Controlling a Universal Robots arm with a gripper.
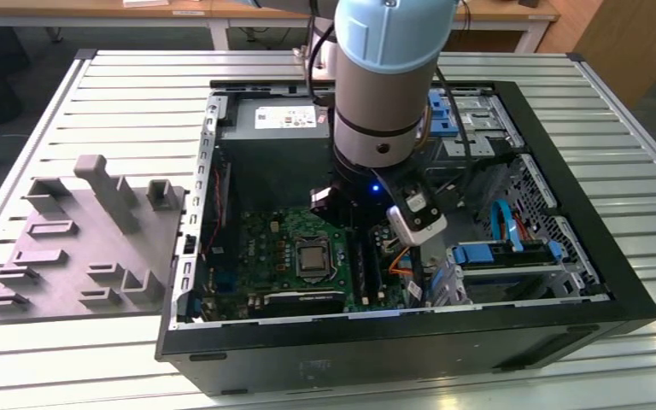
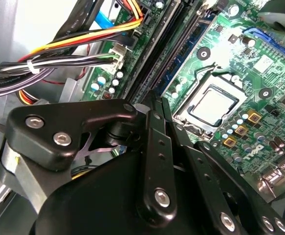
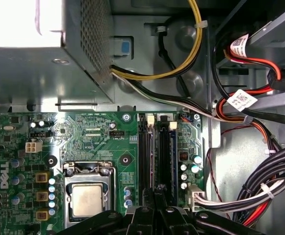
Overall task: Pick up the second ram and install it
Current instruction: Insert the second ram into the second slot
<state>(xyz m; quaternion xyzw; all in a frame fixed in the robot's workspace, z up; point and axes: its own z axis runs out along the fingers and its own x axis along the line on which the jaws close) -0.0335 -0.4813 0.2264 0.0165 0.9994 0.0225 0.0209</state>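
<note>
My gripper (image 3: 157, 192) is deep in the open computer case (image 1: 601, 282), low over the green motherboard (image 1: 271, 243) and right above the long black socket rails (image 3: 145, 156) beside the processor socket (image 3: 87, 200). Its fingers (image 2: 158, 147) stand close together, shut on the second ram (image 3: 157, 171), a slim dark strip seen edge-on that runs along the rails. In the second wrist view the gripper (image 2: 155, 104) has its tips touching down among the rails (image 2: 174, 54). In the exterior view the arm (image 1: 385, 85) hides the fingers.
A grey moulded tray (image 1: 78, 239) lies outside the case at the exterior view's left. Bundles of coloured and black cables (image 3: 259, 186) run close beside the rails. The power supply box (image 3: 49, 63) and drive cages (image 1: 511, 256) crowd the case's other sides.
</note>
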